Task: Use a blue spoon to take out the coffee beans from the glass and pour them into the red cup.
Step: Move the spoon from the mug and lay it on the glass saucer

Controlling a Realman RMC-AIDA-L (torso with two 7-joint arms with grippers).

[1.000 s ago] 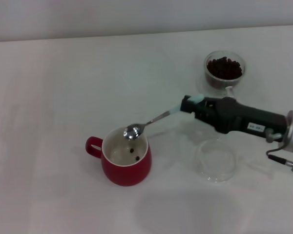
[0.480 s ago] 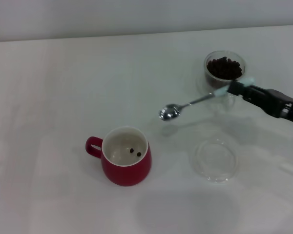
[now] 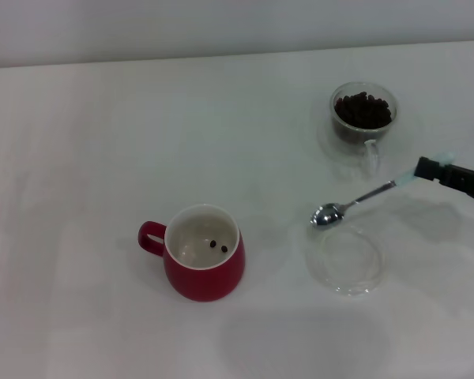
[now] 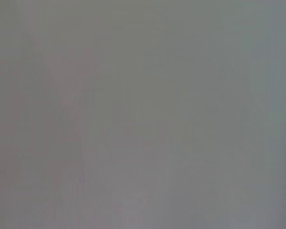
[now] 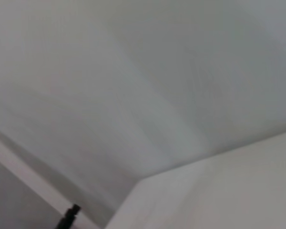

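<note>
Swinging back from the red cup (image 3: 205,263), the right gripper (image 3: 426,168) now holds the blue spoon (image 3: 355,201) low, its empty bowl just above the clear saucer (image 3: 348,262), fingers clamped on the handle. 2 coffee beans lie in the cup; the rest (image 3: 363,109) fill the glass (image 3: 364,120). Setting the spoon down likely follows. The left gripper is out of sight.
</note>
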